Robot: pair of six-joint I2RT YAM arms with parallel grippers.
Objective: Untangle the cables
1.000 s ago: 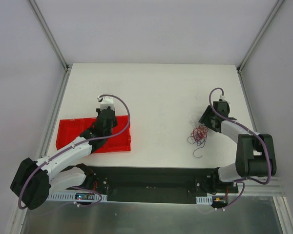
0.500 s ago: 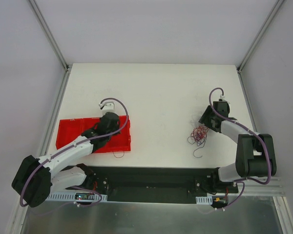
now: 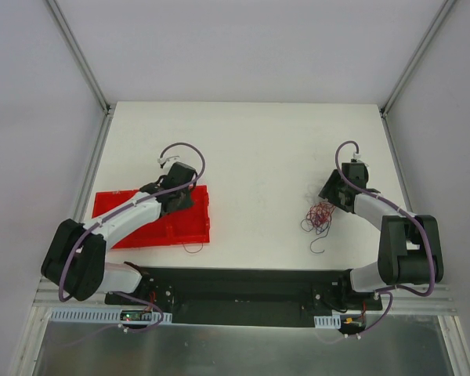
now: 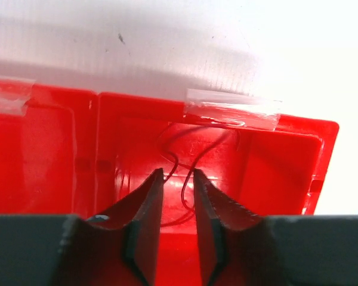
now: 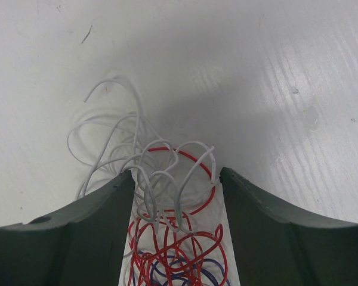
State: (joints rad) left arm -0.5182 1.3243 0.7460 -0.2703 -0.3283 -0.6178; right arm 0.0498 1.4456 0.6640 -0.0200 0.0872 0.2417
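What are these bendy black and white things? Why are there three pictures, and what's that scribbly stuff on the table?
Those are two robot arms. Each ends in a two-finger pincher called a gripper. The big picture looks down from above. The other two come from little cameras on the wrists, so you see the fingers up close. On the white table are a red tray and a tangle of cables, which are thin red, purple and white wires. The right gripper is open with a finger on each side of the tangle, holding nothing. The left gripper hangs over the tray, fingers slightly apart, and a thin dark wire lies in the tray by its fingertips.
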